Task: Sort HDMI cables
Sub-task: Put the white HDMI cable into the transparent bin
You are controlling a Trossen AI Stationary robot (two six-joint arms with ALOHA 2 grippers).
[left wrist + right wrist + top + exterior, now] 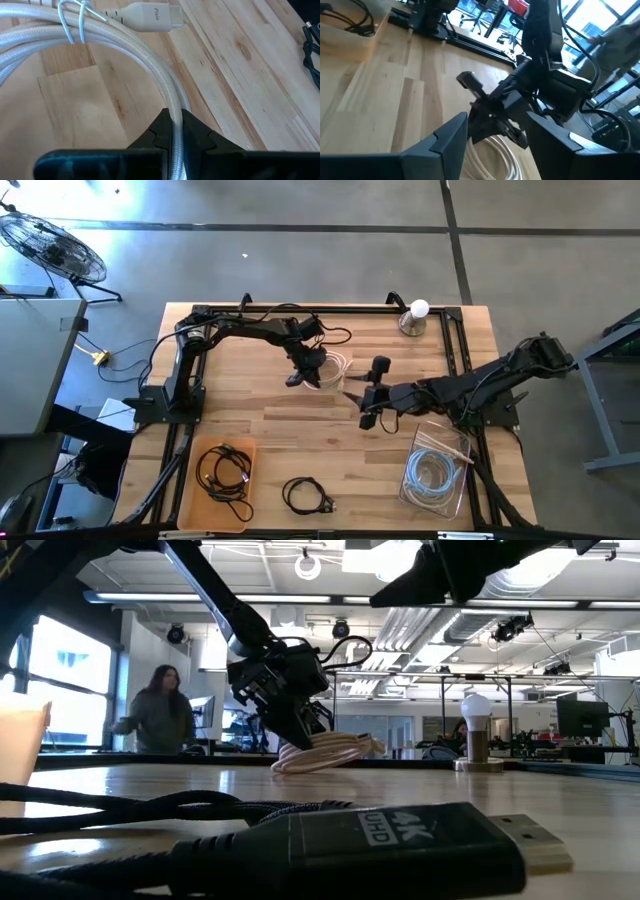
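A white braided HDMI cable coil lies at the table's middle, bound with a thin tie, its cream plug showing in the left wrist view. My left gripper is shut on it. My right gripper hovers open just to the coil's near-right side, fingers pointing at it. A black coil lies flat near the table's near edge; its plug fills the low view's foreground. More black cables lie in the orange tray; pale bluish-white ones lie in the clear bin. My left gripper pinches one strand of the white coil's loop between its two fingers, which lie across the strand. It comes slanting down from the table's far-left side. The coil sits tilted below the fingers, its lower edge at the tabletop.
A lamp with a round white bulb stands at the far edge. A black frame rail runs along the table's far side. A person stands in the room beyond. Bare wood lies between the arms and the containers.
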